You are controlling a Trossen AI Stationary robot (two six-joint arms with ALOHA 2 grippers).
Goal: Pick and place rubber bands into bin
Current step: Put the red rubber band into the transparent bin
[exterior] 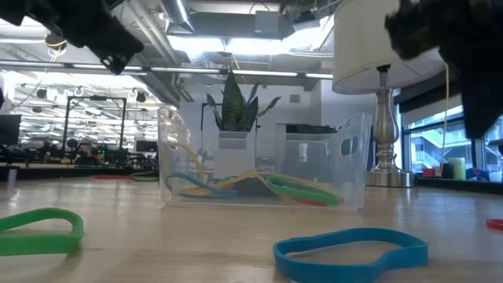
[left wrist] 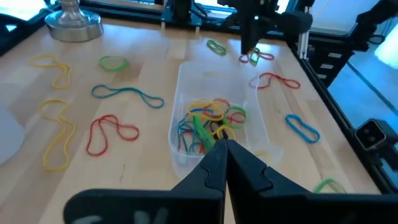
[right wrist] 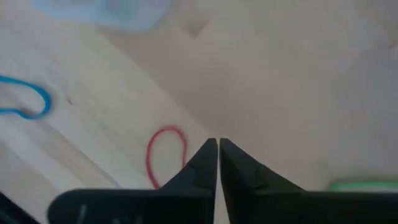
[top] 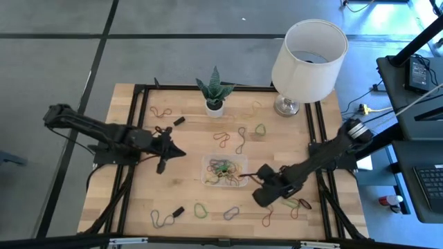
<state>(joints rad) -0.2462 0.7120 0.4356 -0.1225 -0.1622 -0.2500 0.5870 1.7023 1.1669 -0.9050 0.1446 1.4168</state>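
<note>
The clear plastic bin (top: 206, 160) sits mid-table and holds a tangle of rubber bands (left wrist: 208, 118) in green, red, yellow and blue. More rubber bands lie loose around it, such as a red one (right wrist: 166, 155) and a blue one (exterior: 350, 250). My left gripper (top: 181, 153) hovers shut just left of the bin, its tips (left wrist: 225, 146) pointing at it. My right gripper (top: 262, 171) is shut and hangs above the table just right of the bin, over the red band; nothing shows between its fingers (right wrist: 217, 143).
A small potted plant (top: 214, 93) and a white-shaded lamp (top: 308, 55) stand at the far edge. Small black pieces (top: 178, 210) lie among loose bands (top: 161, 218) near the front and at the far left (top: 163, 111). A black frame borders the tabletop.
</note>
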